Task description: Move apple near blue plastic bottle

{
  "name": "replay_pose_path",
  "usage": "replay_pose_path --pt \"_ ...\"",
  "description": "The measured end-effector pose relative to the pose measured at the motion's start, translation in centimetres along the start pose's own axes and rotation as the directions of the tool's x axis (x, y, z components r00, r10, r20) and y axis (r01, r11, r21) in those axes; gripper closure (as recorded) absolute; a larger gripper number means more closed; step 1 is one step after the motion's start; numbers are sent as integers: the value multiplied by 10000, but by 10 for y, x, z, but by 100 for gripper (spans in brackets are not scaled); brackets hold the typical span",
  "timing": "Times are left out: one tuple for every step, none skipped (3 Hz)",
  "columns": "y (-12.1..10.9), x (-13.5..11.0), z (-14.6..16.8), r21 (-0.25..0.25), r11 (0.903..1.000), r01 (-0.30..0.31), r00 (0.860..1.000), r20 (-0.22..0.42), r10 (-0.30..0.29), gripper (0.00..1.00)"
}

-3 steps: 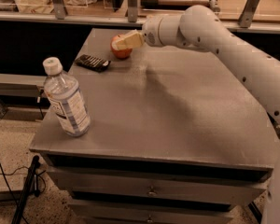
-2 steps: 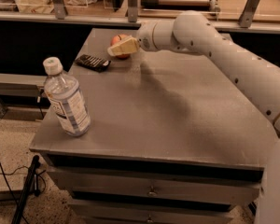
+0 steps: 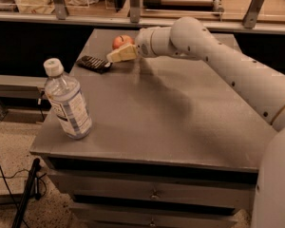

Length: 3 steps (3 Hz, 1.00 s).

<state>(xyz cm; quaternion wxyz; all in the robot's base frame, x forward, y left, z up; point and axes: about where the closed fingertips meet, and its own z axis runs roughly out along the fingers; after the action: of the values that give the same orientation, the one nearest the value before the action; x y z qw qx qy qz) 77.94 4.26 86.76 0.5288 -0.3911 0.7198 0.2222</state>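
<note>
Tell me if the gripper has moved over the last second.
Yes. The gripper has slid left and lower in the camera view, closing on the apple, which stayed put.

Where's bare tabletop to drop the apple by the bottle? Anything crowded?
Free: the wide stretch of table right of the blue plastic bottle, running to the front and right edges, and the strip between the bottle and the black remote. Crowded: the back-left corner, where remote, apple and gripper bunch together, the gripper just in front of the apple.
</note>
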Motion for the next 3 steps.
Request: replay_pose_path --pt "2 5 5 -21 9999 -101 9999 -111 101 14" --pt "2 8 7 -12 9998 -214 9997 -152 213 37" --pt "2 10 7 14 9994 -342 9993 -160 342 61"
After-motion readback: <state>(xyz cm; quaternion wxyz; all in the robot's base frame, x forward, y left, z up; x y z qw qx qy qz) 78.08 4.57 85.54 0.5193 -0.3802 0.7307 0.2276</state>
